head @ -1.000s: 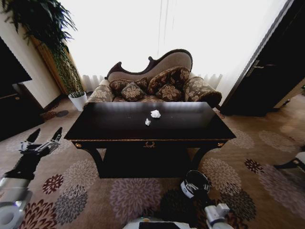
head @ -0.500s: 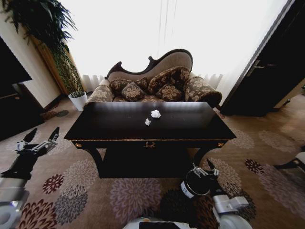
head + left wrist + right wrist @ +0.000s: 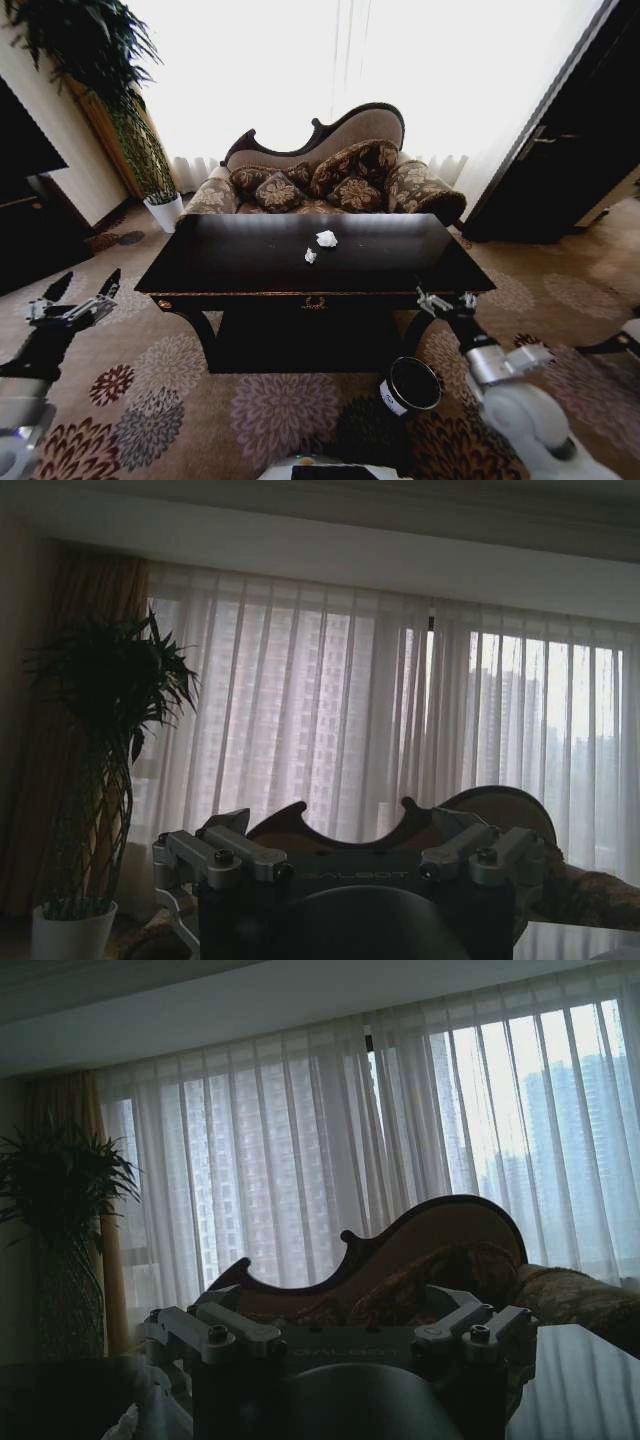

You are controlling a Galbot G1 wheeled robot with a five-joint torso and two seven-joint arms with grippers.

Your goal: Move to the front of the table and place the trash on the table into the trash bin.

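Note:
The dark-brown glossy table [image 3: 250, 272] stands right in front of me, before a sofa. Two small white paper balls of trash lie near its middle, the bigger one [image 3: 326, 238] behind the smaller one [image 3: 310, 256]. On the carpet below the table's front right corner sits the round black trash bin [image 3: 410, 385] with a white label. My right gripper [image 3: 446, 300] is open and empty, raised to the table's front right edge, above and beyond the bin. My left gripper [image 3: 70, 305] hangs open over the carpet, left of the table. Both wrist views show open fingers [image 3: 215, 852] [image 3: 215, 1335] against the curtains.
A patterned sofa [image 3: 330, 180] with cushions backs the table. At the far left stand a tall plant in a white pot [image 3: 163, 210] and a black cabinet [image 3: 25, 220]. A dark door [image 3: 570, 150] is on the right. Flowered carpet lies open on both sides.
My right arm has lifted from over the trash bin up to the table's front right edge, uncovering the bin. My left gripper has stayed about where it was.

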